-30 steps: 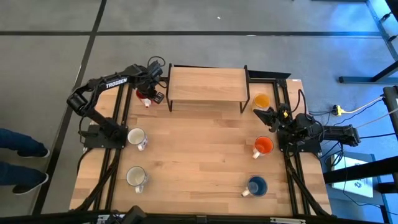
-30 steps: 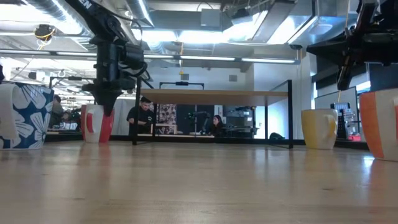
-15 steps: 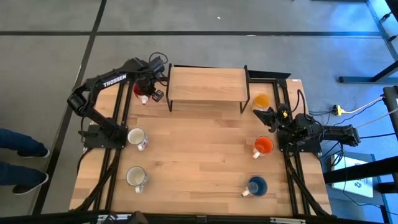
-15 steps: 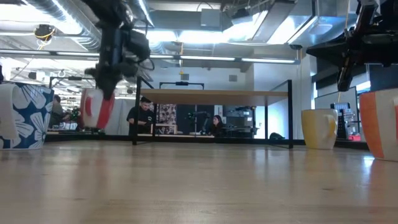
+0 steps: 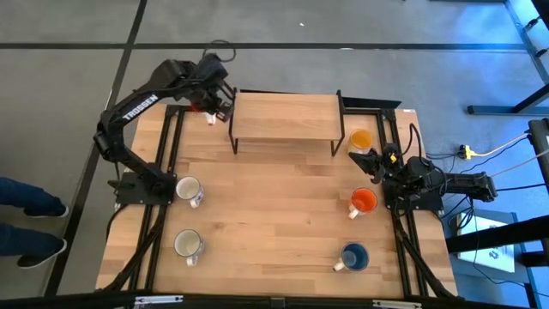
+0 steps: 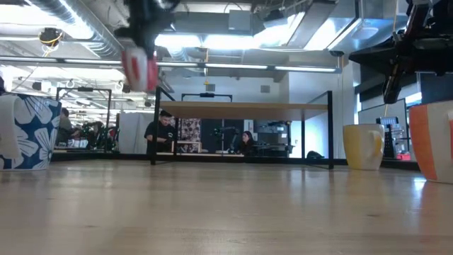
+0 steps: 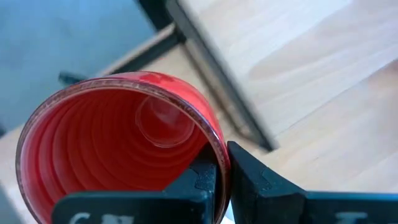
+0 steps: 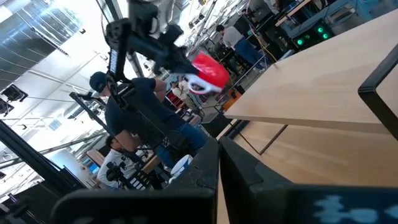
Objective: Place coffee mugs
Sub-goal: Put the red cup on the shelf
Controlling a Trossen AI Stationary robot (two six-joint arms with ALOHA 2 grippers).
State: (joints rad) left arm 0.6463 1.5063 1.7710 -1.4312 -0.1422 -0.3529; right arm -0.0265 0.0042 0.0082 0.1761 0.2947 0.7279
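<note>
Left claw (image 7: 221,180) pinches the rim of the red mug (image 7: 118,143), one finger inside the mouth, one outside against the wall. Mug is lifted clear of the surface (image 5: 274,215); in the low view it hangs high, blurred, above the level of the shelf top (image 6: 140,67). From above, the left claw (image 5: 210,101) sits at the far-left corner of the surface, just beside the left end of the wooden riser shelf (image 5: 286,118), with the mug mostly hidden under it. Left wrist view shows the shelf's dark leg and wooden top just past the mug.

Right claw (image 8: 217,163) has its fingers pressed together, holding nothing. It hovers at the right edge of the surface (image 5: 375,160), between the yellow-orange mug (image 5: 361,139) and the orange-red mug (image 5: 364,202). Its wrist view looks across the shelf toward the red mug in the air.

Other mugs stand upright on the surface: blue mug (image 5: 352,257) near the right front corner, two white patterned mugs on the left side, one (image 5: 189,190) mid-left, the other (image 5: 188,245) nearer the front. In the low view one white mug with dark floral pattern (image 6: 27,132) is at the left edge, the yellow-orange mug at right, the orange-red mug cut by the right edge.

People show in the room behind the shelf (image 6: 161,132). A person's legs and shoes are beside the surface on the floor (image 5: 30,225).
</note>
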